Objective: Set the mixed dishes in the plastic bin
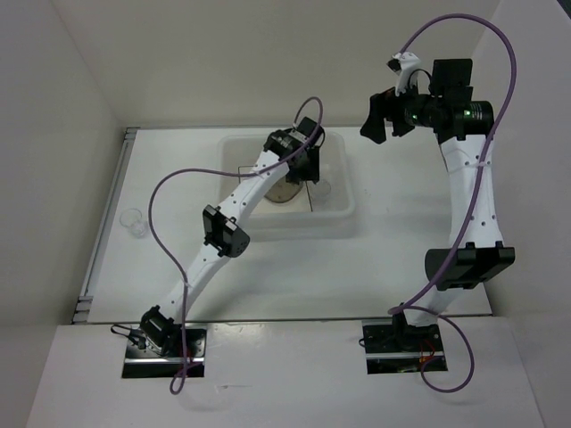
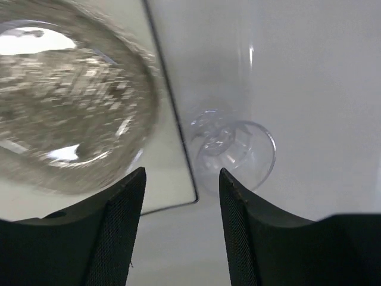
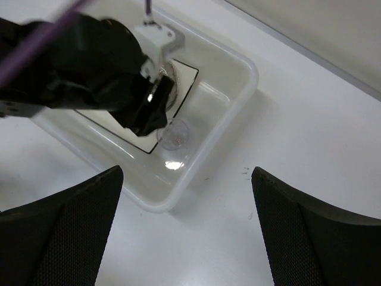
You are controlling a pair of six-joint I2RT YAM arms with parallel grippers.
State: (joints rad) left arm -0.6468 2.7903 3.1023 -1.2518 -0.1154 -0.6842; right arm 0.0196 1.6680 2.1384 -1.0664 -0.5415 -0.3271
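The plastic bin (image 1: pixel 348 223) sits mid-table. In it lies the square white plate (image 1: pixel 299 203) with a thin dark rim, and a round speckled dish (image 1: pixel 284 193) rests on the plate. A small clear cup (image 1: pixel 323 189) lies beside the plate's corner. My left gripper (image 1: pixel 303 174) hangs open and empty inside the bin, just above them. Its wrist view shows the dish (image 2: pixel 65 113), the plate corner (image 2: pixel 169 185) and the cup (image 2: pixel 235 149) beyond the open gripper (image 2: pixel 181 173). My right gripper (image 1: pixel 384 116) is open, empty and raised high to the right of the bin.
Another small clear cup (image 1: pixel 134 221) stands on the table far left, outside the bin. The right wrist view looks down past my open right gripper (image 3: pixel 186 173) on the bin (image 3: pixel 253 77), with its cup (image 3: pixel 174 134). White walls enclose the table.
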